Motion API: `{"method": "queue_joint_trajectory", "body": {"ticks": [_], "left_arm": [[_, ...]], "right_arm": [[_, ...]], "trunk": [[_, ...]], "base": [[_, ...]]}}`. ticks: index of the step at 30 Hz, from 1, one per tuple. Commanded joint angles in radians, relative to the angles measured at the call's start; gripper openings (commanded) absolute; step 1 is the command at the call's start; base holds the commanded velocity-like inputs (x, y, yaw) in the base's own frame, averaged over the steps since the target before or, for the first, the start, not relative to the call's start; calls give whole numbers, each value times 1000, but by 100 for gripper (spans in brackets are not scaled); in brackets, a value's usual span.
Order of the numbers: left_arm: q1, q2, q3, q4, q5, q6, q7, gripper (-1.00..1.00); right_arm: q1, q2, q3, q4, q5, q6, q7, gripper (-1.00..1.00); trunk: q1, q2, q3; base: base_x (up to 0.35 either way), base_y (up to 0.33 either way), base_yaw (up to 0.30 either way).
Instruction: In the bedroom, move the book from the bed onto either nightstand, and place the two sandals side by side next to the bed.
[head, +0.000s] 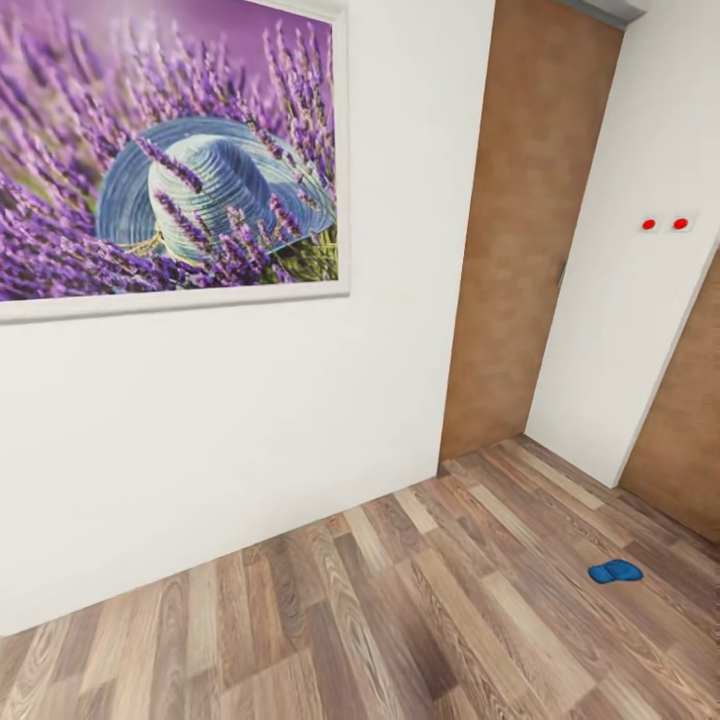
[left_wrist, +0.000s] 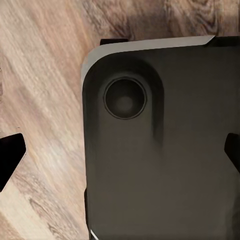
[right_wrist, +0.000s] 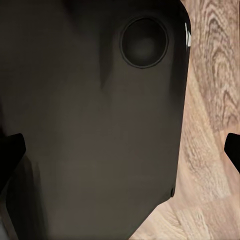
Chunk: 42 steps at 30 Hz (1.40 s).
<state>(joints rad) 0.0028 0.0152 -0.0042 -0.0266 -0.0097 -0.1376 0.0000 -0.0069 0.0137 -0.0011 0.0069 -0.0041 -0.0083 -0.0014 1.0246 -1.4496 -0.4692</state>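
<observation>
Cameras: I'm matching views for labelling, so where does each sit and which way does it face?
Head view: on the head, facing a white wall, lavender picture, brown door, blue sandal.
Left wrist: faces down at the robot's dark base; fingertips at the edges.
Right wrist: likewise, dark base.
All share the wood-plank floor.

Home interior, looking like a bedroom corner or a passage. White plaster wall (head: 250, 420) is carrying a large white-framed picture (head: 170, 150) of purple lavender with a blue straw hat lying in it. Grey-brown wood-plank floor (head: 380, 620) is running to the wall foot. Two plain brown wooden doors are showing: one (head: 520, 220) in the corner, another (head: 690, 420) at the edge of the head view. A white wall plate with two red dots (head: 665, 224) is sitting between them. One small blue sandal (head: 615, 571) is lying on the planks near the second door. Wrist views are showing the same planks beneath dark robot housing (left_wrist: 160, 150).
</observation>
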Motion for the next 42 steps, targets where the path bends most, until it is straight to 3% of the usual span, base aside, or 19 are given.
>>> {"method": "queue_joint_trajectory", "body": {"ticks": [1, 42], "left_arm": [[0, 0, 0, -1, -1, -2, 0, 100], [0, 0, 0, -1, -1, -2, 0, 100]], "right_arm": [[-1, 0, 0, 1, 0, -1, 0, 100], [-1, 0, 1, 1, 0, -1, 0, 100]], "trunk": [[0, 0, -1], [0, 0, -1]], "base": [[218, 0, -180], [213, 0, -180]]}}
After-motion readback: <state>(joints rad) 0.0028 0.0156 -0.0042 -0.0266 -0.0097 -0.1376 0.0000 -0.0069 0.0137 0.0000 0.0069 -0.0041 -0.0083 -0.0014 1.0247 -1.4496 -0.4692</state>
